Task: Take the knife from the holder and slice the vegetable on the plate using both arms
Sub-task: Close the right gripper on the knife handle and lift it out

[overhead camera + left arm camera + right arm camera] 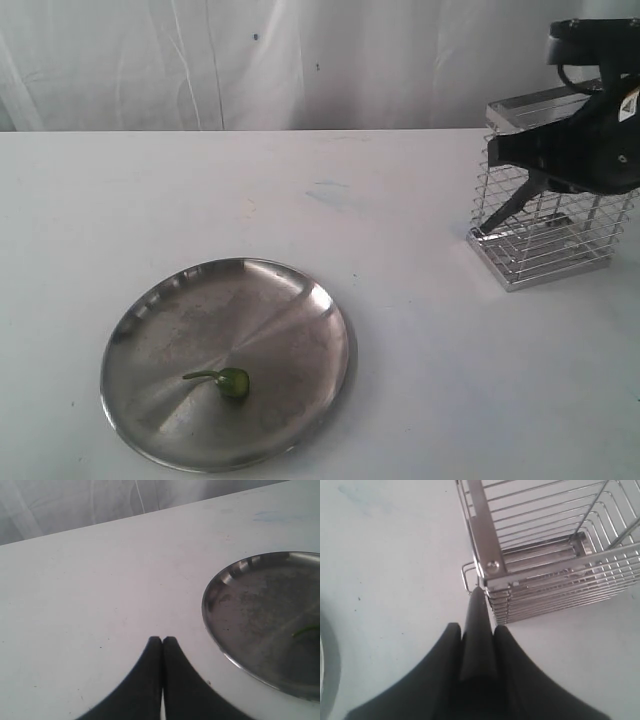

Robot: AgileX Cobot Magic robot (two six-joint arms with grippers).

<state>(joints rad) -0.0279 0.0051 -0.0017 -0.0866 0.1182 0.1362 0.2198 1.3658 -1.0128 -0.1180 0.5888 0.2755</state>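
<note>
My right gripper [477,630] was clamped on the knife [478,607] at the holder's [545,250] corner, upper right of the exterior view, with the blade angled down-left. It looked light, stiff and slim, apt to twist, so I judged mid-handle the safest hold. My left gripper [162,641] was pressed shut and empty beside the plate [225,585].

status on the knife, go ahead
Left claw shut, empty, beside plate. Right claw shut on knife at holder. Pepper uncut on plate. Nothing blocking.

No lettering can be read anywhere. A small pale sticker [630,101] on the right arm [590,150], at two o'clock, is too blurred.
</note>
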